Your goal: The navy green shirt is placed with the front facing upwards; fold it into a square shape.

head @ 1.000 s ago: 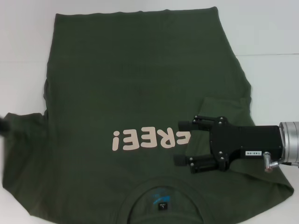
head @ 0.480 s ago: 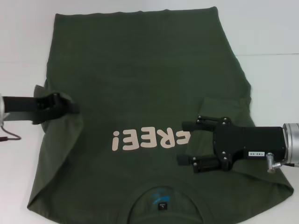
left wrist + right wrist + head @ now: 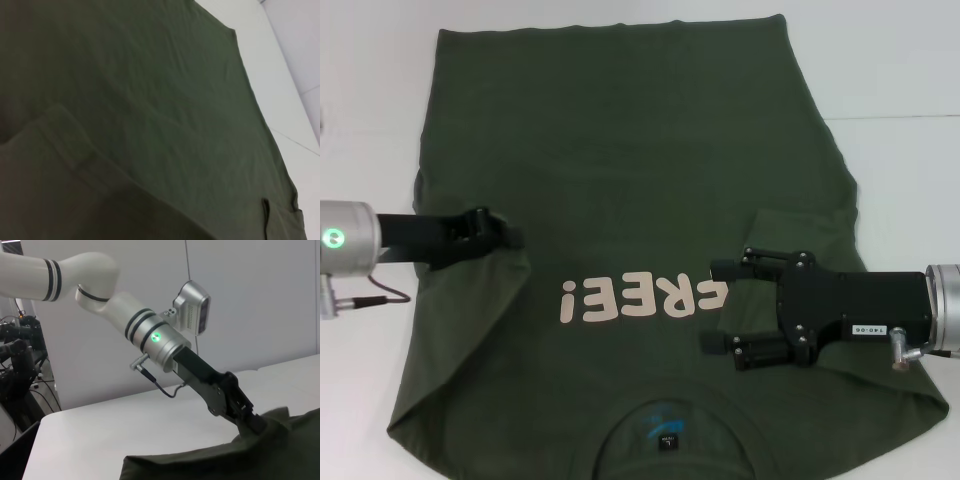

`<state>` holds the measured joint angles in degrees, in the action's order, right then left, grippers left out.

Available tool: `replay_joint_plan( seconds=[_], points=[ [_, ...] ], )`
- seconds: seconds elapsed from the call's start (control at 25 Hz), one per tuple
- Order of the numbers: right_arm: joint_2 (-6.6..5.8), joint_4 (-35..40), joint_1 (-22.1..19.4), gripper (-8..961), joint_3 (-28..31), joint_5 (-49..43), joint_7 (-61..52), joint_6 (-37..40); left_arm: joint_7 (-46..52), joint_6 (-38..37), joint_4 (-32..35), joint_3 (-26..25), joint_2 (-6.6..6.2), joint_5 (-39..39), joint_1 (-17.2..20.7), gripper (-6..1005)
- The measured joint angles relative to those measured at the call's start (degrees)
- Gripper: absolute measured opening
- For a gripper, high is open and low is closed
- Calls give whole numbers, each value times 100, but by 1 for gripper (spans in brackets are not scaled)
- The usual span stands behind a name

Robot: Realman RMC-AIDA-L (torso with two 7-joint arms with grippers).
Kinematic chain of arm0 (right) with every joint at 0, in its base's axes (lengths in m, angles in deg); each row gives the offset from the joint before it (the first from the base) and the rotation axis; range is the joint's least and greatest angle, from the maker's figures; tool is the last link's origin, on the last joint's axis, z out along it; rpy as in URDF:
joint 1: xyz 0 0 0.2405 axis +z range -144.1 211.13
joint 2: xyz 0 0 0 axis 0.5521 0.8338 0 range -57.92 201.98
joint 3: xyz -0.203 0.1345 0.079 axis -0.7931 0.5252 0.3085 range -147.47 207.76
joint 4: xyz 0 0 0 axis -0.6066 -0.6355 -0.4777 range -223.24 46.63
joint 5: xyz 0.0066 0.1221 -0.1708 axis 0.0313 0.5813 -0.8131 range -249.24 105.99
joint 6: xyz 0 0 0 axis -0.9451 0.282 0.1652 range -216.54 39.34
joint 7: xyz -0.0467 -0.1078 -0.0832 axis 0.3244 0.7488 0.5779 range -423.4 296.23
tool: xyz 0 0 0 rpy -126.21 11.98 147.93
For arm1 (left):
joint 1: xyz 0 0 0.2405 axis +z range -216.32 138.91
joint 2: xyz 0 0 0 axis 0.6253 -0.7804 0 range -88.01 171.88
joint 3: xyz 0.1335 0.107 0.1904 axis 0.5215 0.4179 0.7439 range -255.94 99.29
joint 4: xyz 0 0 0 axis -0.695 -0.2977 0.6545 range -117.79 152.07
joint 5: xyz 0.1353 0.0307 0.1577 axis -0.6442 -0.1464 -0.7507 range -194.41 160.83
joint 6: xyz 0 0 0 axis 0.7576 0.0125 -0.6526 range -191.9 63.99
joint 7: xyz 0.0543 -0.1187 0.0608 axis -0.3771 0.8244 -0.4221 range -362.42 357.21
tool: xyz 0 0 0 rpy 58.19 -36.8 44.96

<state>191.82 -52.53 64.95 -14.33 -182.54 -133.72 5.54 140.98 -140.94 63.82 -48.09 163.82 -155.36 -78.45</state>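
Left tool [image 3: 505, 236]: black and slim on a silver wrist with a green lamp, it is clamped on a fold of the navy green shirt [image 3: 620, 170], holding the left sleeve lifted and drawn inward over the body, left of the "FREE!" lettering [image 3: 642, 298]. In the right wrist view the same tool [image 3: 256, 425] bites into a raised ridge of cloth.
Shirt: soft, matt, dark olive cotton, lying flat on the white table [image 3: 900, 60], collar and small blue neck label [image 3: 661, 425] toward the robot, hem at the far side. The pale pink lettering reads upside down. The left wrist view shows mostly smooth green cloth [image 3: 150, 110] with a slanting fold line across it.
Right tool [image 3: 713, 305]: boxy and black, its two fingers spread apart with nothing between them, it hovers over the shirt just right of the lettering, beside the right sleeve, which lies folded in on the body.
Edges and room: the shirt's left edge runs slanting from the left tool down to the near corner. Bare white table lies left, right and beyond the hem.
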Motion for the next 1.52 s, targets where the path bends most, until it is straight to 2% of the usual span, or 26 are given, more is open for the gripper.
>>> replay_joint_plan(
  seconds=[0.24, 0.68, 0.76, 0.84, 1.0, 1.24, 1.4, 1.52],
  points=[
    [0, 0, 3, 927, 0, 0, 0, -2, -305, 245, -396, 92, 27, 507, -3, 48],
    [0, 18, -6, 927, 0, 16, 3, 15, -534, 80, -418, -26, -89, 820, 126, 212],
    [-9, 67, -2, 928, 5, 81, -79, 46, -621, 20, -410, -64, -96, 871, 148, 367],
    [-26, 187, 2, 928, 14, 180, -339, 78, -1146, -233, -408, -255, -100, 1233, 252, 493],
    [-63, 823, 18, 928, -10, 136, -1750, 69, -1393, -365, -408, -281, -102, 1413, 335, 689],
    [-83, 1857, 139, 928, -68, -628, -4233, 15, -2150, -685, -391, -290, -101, 1836, 494, 909],
    [-81, 2483, 43, 927, -71, -927, -5560, 187, -2741, -992, -341, -297, -97, 2151, 616, 915],
    [-222, 2735, -81, 925, -46, -1069, -6539, 293, -3181, -1269, -278, -298, -99, 2250, 705, 917]
  ],
)
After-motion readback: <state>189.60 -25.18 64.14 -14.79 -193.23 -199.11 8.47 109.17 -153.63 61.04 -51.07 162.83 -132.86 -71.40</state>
